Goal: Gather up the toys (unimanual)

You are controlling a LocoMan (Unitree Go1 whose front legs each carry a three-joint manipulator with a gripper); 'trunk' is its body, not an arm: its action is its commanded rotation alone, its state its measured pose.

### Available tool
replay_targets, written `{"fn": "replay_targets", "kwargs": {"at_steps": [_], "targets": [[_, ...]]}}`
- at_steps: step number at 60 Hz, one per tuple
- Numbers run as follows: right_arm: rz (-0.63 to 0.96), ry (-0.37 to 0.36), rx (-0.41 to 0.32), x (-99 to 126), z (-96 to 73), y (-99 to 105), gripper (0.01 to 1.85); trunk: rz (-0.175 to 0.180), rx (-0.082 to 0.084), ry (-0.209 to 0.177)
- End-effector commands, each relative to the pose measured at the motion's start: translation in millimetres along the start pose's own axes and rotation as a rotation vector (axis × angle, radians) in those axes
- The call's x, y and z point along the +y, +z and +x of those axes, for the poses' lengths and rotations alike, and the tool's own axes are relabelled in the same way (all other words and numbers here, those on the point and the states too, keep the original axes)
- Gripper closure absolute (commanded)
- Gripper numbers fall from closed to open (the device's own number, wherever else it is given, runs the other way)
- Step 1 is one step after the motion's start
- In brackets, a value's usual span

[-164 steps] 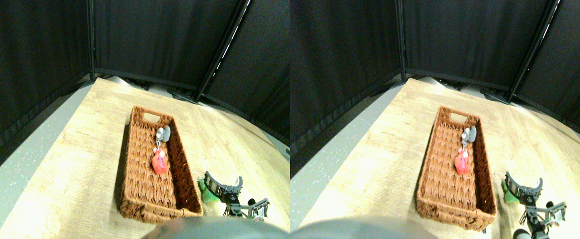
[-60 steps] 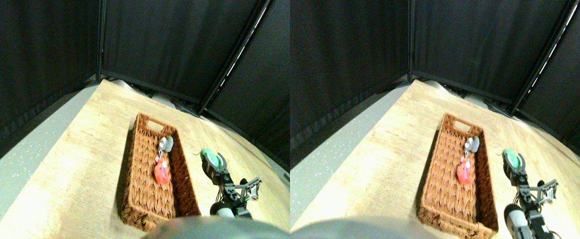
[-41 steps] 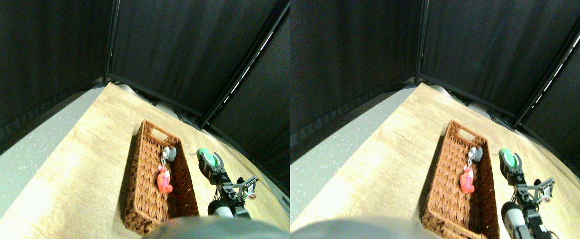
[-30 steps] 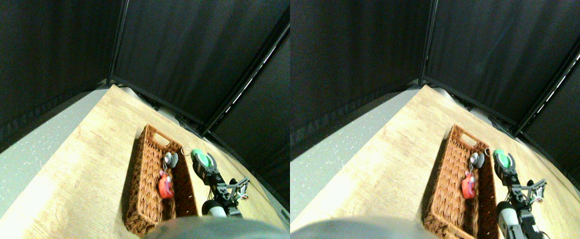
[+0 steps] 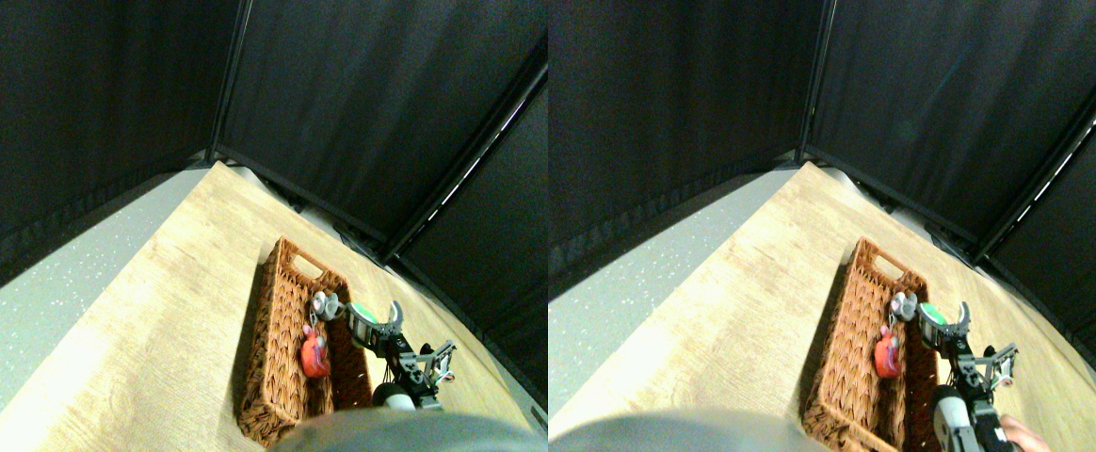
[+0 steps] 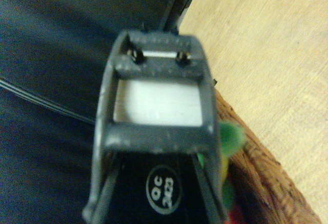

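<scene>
the green toy (image 5: 361, 315) sits between the jaws of the right tool (image 5: 374, 323), now open and letting it go just over the right-hand wall of the wicker basket (image 5: 277, 377). in the wrist view a fringe of green fuzz (image 6: 231, 138) pokes out beside the jaw frame, with the basket's weave (image 6: 266, 183) right below. held this high and this far inboard, it looks placed for a drop into the basket, and is being let go. two toys already lie inside: the red-pink toy (image 5: 314, 352) mid-basket and the grey toy (image 5: 325, 303) just beyond it, close to the green one. the basket rests on the wooden bench (image 5: 162, 311), black curtains (image 5: 341, 104) behind. against half a second ago, the tool and its toy have shifted from beside the basket's far right corner to over the rim; before that the toy was well clear of the basket, and earliest it lay low by the near end. the camera has tilted too, so the basket's apparent drift is not its own.
</scene>
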Motion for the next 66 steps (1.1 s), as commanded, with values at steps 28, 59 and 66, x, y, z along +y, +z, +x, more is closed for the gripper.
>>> {"fn": "replay_targets", "kwargs": {"at_steps": [28, 59, 66], "targets": [[-0.019, 0.008, -0.302, -19.0, -7.4, 66.6, 0.96, 0.095, 0.038, -0.071], [0.101, -0.011, -0.501, -73.3, -65.9, 105.6, 0.98, 0.196, 0.098, -0.173], [0.127, -0.02, -0.524, -86.9, -77.8, 102.8, 0.93, 0.201, 0.102, -0.179]]}}
